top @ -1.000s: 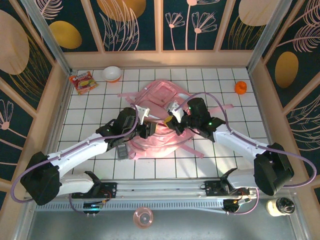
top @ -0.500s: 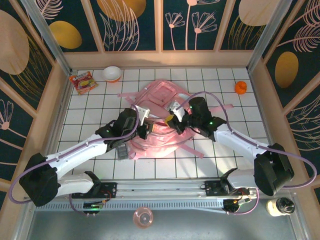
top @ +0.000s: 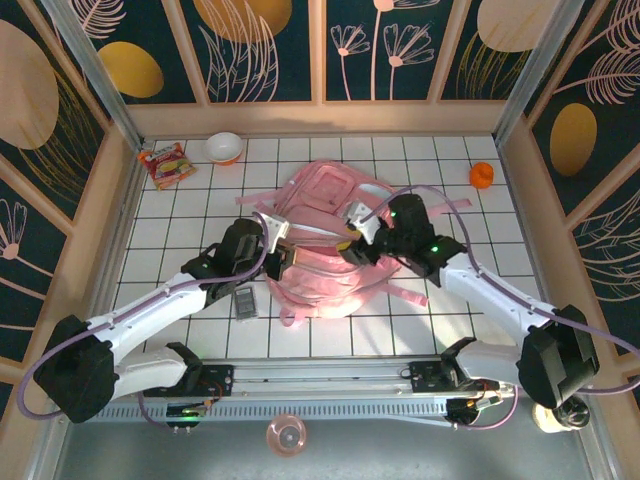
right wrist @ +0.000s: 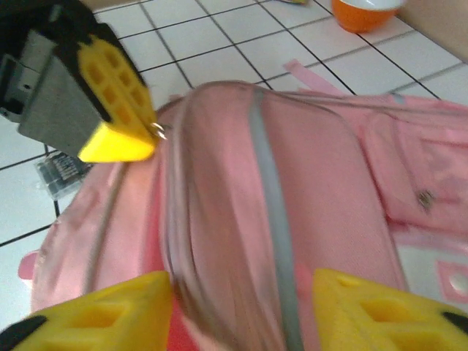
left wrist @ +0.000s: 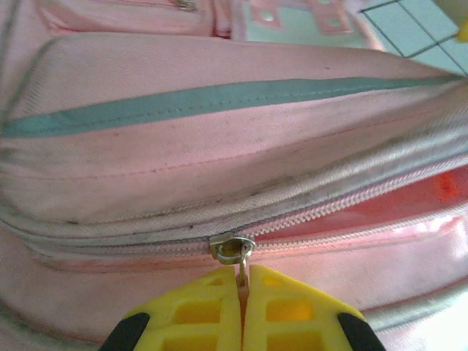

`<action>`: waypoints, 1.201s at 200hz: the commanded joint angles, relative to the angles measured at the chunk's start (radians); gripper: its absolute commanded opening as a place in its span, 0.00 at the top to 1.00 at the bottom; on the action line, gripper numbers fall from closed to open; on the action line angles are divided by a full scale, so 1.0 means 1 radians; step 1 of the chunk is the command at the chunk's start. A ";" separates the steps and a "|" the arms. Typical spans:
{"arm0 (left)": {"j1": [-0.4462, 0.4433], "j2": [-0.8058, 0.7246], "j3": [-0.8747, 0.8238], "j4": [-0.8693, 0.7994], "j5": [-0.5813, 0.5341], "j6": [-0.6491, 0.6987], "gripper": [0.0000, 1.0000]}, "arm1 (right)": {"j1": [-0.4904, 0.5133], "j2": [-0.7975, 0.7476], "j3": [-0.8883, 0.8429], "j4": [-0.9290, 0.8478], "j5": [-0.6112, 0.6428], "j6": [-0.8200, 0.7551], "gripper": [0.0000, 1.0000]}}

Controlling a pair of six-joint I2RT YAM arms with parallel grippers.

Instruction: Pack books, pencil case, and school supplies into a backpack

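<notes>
Looking down in the top view, the large soft pink backpack (top: 325, 190) lies on the white tiled surface (top: 170, 215). The left tool (top: 284, 260) meets its near-left flank and the right tool (top: 350, 250) its middle. The small dark grey calculator-like device (top: 245, 302) rests just off the backpack's near-left edge, nearer the left arm.

In the left wrist view, the left tool (left wrist: 243, 284) is pinched tight on the small metal zip pull (left wrist: 234, 248). The zip runs side to side across the backpack, gaping red to the slider's right and closed to its left. Opening it further probably means dragging leftward along that line.

In the right wrist view, the right tool (right wrist: 241, 311) stands wide, straddling the backpack's ridge without clamping it.
</notes>
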 commanded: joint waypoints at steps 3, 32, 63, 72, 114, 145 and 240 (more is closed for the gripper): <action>0.000 -0.005 0.028 0.035 0.122 0.053 1.00 | 0.069 0.030 0.043 0.078 0.112 -0.024 0.43; -0.001 -0.015 0.036 0.035 0.140 0.064 1.00 | 0.104 0.113 0.087 0.087 0.139 -0.045 0.42; -0.001 -0.022 0.035 0.044 0.107 0.046 1.00 | 0.118 0.168 0.114 0.078 0.089 -0.055 0.41; -0.001 -0.022 0.033 0.052 0.112 0.043 1.00 | 0.120 0.177 0.115 0.082 0.064 -0.052 0.41; -0.001 -0.020 0.036 0.067 0.083 0.038 1.00 | 0.119 0.218 0.127 0.052 0.069 -0.065 0.59; 0.037 0.013 0.040 -0.006 0.055 0.074 1.00 | 0.082 0.178 0.131 0.000 0.041 -0.100 1.00; 0.214 0.074 0.054 -0.012 -0.018 0.220 1.00 | -0.160 0.020 0.113 -0.106 -0.248 -0.182 1.00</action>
